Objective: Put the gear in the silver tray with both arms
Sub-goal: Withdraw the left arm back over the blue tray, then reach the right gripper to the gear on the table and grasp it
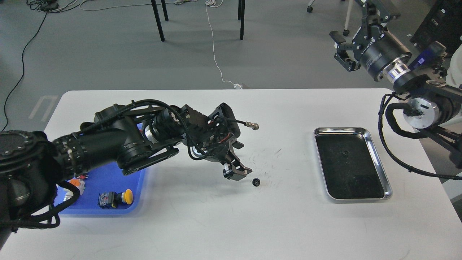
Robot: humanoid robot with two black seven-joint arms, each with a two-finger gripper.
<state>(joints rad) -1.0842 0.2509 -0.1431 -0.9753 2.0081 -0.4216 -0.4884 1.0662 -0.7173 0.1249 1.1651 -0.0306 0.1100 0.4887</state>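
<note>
On the white table (pixel 202 224), my open, empty left hand (pixel 236 169) should settle squarely over the gear (pixel 256 182) at centre frame before pinching; my right hand (pixel 343 50) waits open at upper right.

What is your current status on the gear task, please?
Left gripper empty beside small black toothed gear on white table. Right gripper open, raised. Shiny silver tray empty. Path unobstructed.
</note>
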